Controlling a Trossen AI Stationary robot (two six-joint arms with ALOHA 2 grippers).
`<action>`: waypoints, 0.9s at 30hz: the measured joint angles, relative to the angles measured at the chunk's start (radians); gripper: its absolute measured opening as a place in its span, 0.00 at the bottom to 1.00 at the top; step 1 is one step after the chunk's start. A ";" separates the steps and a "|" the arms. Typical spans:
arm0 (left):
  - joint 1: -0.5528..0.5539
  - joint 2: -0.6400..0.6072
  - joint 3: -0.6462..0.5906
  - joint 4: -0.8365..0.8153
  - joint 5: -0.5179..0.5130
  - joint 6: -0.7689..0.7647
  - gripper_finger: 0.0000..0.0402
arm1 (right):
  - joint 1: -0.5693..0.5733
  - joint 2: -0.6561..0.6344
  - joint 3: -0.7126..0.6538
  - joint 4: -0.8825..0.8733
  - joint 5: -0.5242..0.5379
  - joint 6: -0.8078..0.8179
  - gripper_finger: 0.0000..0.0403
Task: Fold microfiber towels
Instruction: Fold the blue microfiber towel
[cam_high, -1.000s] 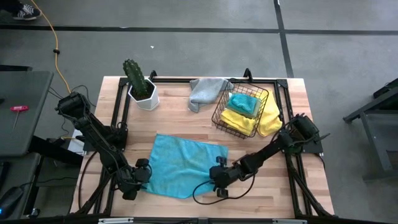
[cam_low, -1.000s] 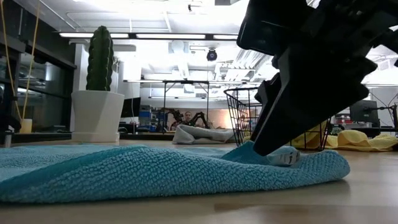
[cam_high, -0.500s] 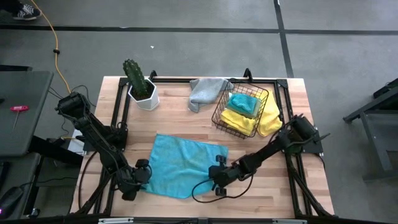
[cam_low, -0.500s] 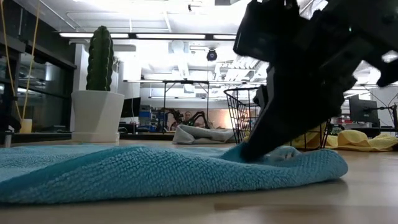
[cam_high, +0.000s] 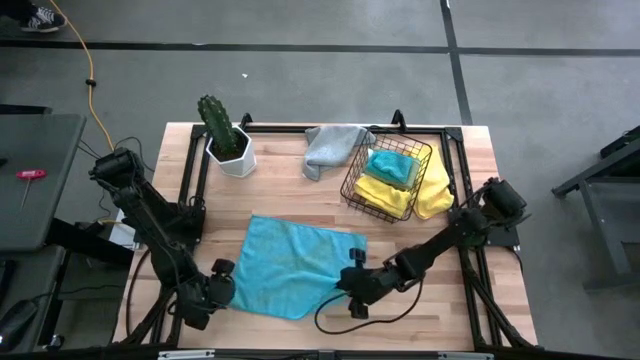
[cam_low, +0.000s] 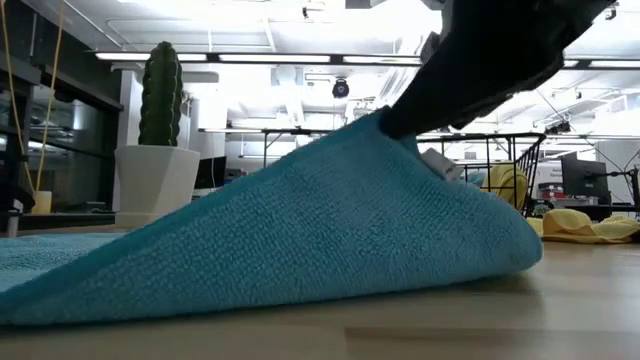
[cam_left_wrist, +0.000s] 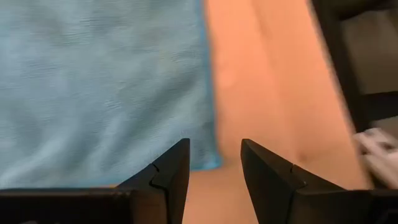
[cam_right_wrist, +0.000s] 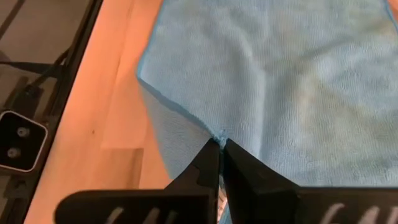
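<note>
The left gripper (cam_high: 213, 287) hovers at the desk's (cam_high: 470, 300) front-left, jaws spread, empty, just off the teal towel's (cam_high: 285, 265) left front corner. That towel lies spread at the front centre; its right front corner is raised off the wood. There the right gripper (cam_high: 352, 283) has its jaws pressed together, pinching the towel's edge. Near the back edge stand a cactus (cam_high: 218, 125), a grey towel (cam_high: 328, 147) and a basket (cam_high: 390, 178) holding another teal towel (cam_high: 390, 165) and a yellow towel (cam_high: 432, 190).
</note>
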 joint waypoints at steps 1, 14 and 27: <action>-0.012 0.000 0.000 -0.015 -0.025 0.000 0.33 | 0.005 -0.005 0.000 -0.001 0.005 -0.001 0.00; -0.085 0.167 0.052 -0.025 -0.100 0.023 0.33 | 0.019 -0.007 0.000 0.000 0.030 -0.011 0.00; -0.090 0.279 0.163 -0.150 -0.101 0.053 0.19 | 0.024 -0.008 0.000 0.000 0.029 -0.008 0.00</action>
